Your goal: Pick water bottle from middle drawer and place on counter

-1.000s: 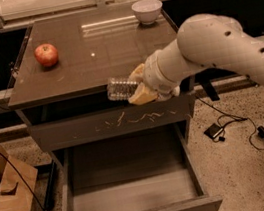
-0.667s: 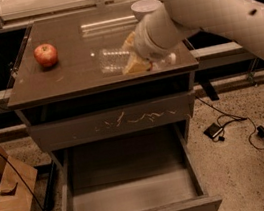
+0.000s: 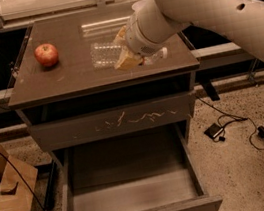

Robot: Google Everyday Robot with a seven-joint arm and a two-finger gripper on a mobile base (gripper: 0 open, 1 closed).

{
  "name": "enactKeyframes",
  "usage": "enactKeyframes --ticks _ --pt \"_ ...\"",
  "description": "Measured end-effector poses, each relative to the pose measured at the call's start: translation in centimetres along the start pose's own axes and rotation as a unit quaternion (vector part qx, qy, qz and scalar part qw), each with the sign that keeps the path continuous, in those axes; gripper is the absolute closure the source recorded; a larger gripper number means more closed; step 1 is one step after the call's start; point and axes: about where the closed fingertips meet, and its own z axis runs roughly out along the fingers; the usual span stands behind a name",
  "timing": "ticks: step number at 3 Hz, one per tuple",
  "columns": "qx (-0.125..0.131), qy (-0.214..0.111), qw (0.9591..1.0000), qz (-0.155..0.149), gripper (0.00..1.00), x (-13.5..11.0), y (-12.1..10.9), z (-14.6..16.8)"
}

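Speckled stone floor [image 3: 236, 180] under warm dim light, cardboard box [image 3: 15, 191] at left.

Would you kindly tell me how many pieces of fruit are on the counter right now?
1: a round red apple at the rear left of the grey-brown counter. The tool grips a clear plastic water bottle at mid-counter; the white arm may hide more.

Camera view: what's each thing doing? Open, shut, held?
water bottle: sideways, gripped, over the counter.
gripper: jaws shut on the water bottle.
middle drawer: pulled open.
scratched drawer: shut.
apple: resting on the counter's left side.
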Motion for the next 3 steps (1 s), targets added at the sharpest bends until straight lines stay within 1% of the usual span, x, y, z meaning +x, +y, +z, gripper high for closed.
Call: enactKeyframes --ticks 1,2,3 --pt "0.01 0.003 0.9999 0.011 1.0 2.3 1.0 1.5" --pt "0.026 -0.005 0.9994 0.023 1.0 4.9 1.6 4.1" --pt "0.058 -0.028 0.9979 0.008 1.0 4.9 0.5 5.4"
